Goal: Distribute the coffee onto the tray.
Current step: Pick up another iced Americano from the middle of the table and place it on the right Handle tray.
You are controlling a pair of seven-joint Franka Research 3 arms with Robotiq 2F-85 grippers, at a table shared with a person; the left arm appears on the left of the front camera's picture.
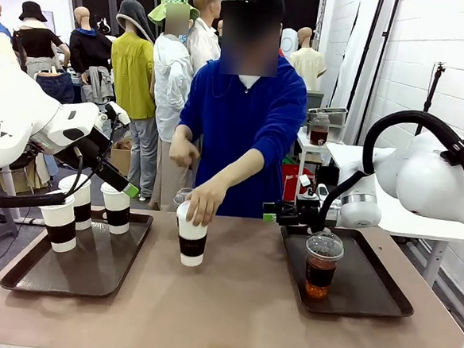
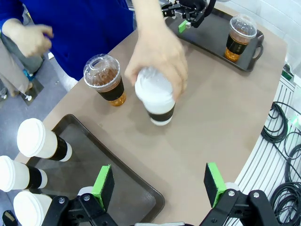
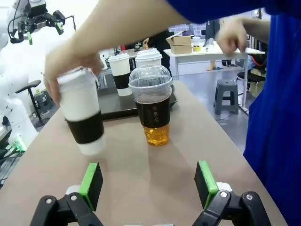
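Three white paper cups with brown sleeves (image 1: 77,203) stand on the left tray (image 1: 90,272). At the table's middle, a person's hand grips the lid of another white cup (image 1: 192,236) (image 2: 159,101) (image 3: 83,117). Behind it on the table stands a clear dome-lidded iced coffee (image 2: 105,81) (image 3: 152,110). Another iced coffee (image 1: 322,264) (image 2: 240,36) sits on the right tray (image 1: 367,291). My left gripper (image 1: 127,187) (image 2: 159,186) hangs open above the left tray's inner edge. My right gripper (image 1: 281,213) (image 3: 148,183) is open and empty at the right tray's far left corner.
The person in a blue top stands at the far side, leaning over the table's middle. Cables lie on the floor beyond the table's edge (image 2: 282,141). Bare tabletop (image 1: 238,310) lies at the near side between the two trays.
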